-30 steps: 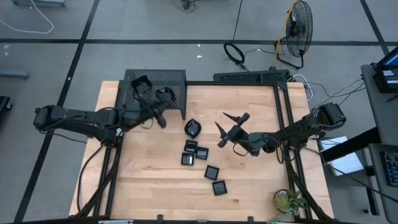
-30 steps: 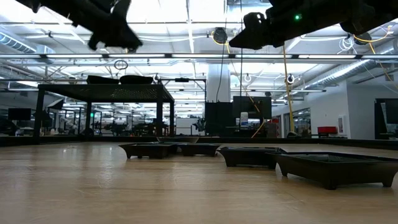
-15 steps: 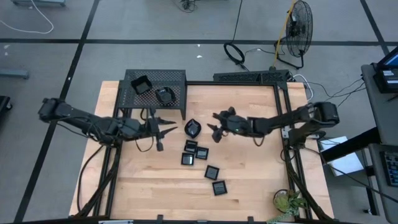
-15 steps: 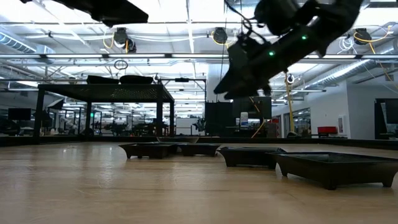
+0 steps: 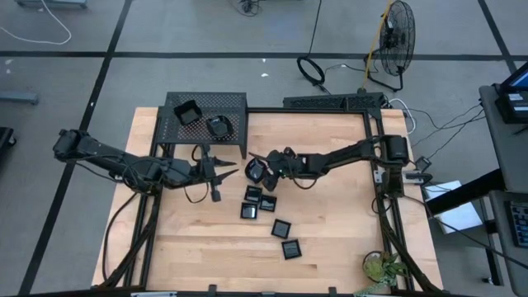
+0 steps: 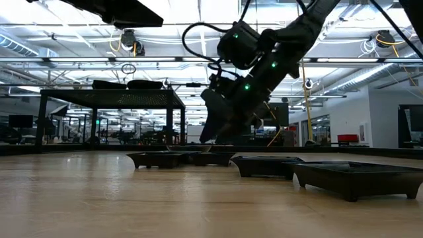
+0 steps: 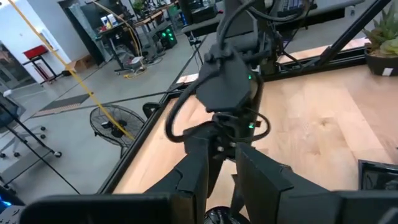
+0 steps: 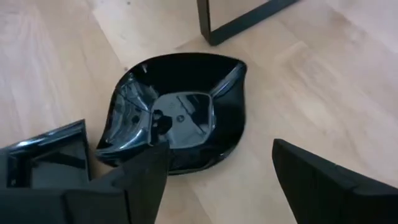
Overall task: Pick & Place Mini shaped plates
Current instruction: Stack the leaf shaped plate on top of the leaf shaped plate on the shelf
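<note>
Plates lie in a loose cluster mid-table: a leaf-shaped plate (image 5: 256, 170) nearest the rack (image 5: 206, 124), five square plates (image 5: 268, 203) trailing away from it toward the table's front edge. Two more plates (image 5: 204, 120) sit on the rack's top. The right gripper (image 5: 266, 172) hangs just over the leaf plate (seen large in its wrist view (image 8: 177, 115)), jaws spread wide with nothing between them. The left gripper (image 5: 232, 169) points at that plate from beside the rack, jaws slightly apart and empty.
</note>
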`<state>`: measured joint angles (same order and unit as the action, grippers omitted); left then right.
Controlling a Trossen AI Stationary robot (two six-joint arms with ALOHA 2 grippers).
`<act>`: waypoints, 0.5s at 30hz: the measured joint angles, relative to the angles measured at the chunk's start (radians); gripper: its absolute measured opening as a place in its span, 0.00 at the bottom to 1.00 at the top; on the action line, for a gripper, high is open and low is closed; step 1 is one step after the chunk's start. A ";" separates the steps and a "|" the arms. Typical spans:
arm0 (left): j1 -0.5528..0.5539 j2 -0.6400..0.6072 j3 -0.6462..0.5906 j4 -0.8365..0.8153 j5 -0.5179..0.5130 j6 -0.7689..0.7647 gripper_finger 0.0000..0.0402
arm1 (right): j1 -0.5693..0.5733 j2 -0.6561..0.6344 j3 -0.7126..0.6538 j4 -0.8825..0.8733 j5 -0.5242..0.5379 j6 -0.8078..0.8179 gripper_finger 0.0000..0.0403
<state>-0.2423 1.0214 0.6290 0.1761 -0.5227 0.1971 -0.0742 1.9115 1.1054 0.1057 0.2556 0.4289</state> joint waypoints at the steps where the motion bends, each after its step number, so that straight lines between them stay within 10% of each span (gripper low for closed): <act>1: -0.001 0.000 0.000 0.000 0.002 -0.001 0.22 | -0.006 0.000 0.000 0.000 -0.002 0.007 0.67; 15: -0.002 0.000 0.000 -0.026 0.007 -0.074 0.22 | -0.070 0.053 -0.002 0.066 -0.206 0.012 0.60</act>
<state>-0.2440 1.0210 0.6293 0.1501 -0.5152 0.1230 -0.1444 1.9641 1.1038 0.1712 0.0494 0.4405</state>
